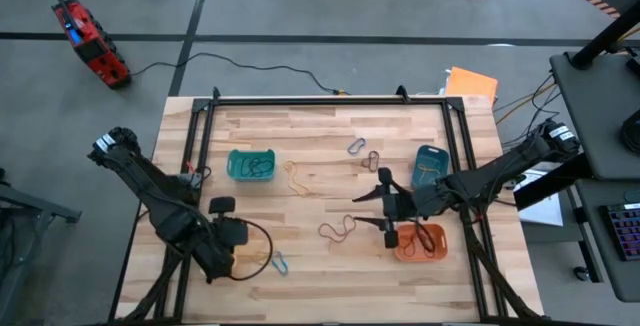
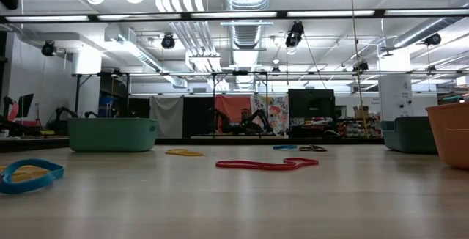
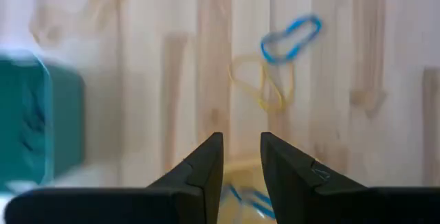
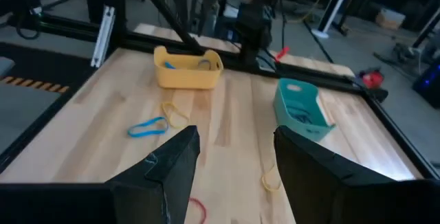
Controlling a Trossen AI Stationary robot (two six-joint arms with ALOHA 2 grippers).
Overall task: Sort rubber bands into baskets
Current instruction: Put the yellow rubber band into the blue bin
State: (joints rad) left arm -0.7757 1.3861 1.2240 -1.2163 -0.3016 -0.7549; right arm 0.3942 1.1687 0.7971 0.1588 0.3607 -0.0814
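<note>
While loose rubber bands lie scattered on the worktop (image 1: 320, 181), some already sit in the baskets. The teal-green basket (image 1: 250, 165) serves as landmark; it holds dark bands, seen as thin loops inside it. Just beside it, toward the worktop's middle, lies a yellow band (image 1: 296, 176). Farther across the worktop from it stand the blue basket (image 1: 430, 163), with a yellowish loop inside, and the orange basket (image 1: 420, 242), with dark loops in it. Between these and the teal-green basket lie a red-brown band (image 1: 337, 230) and a small cluster of bands (image 1: 364, 152). The yellow basket (image 4: 188, 69) holds blue bands, and a blue band (image 4: 146, 127) and another yellow band (image 4: 173, 114) lie near it.

The left end effector (image 3: 240, 157) hangs over the yellow basket, fingers slightly parted and holding nothing. The right end effector (image 1: 387, 214) hovers beside the orange basket, jaws partly open and empty.
</note>
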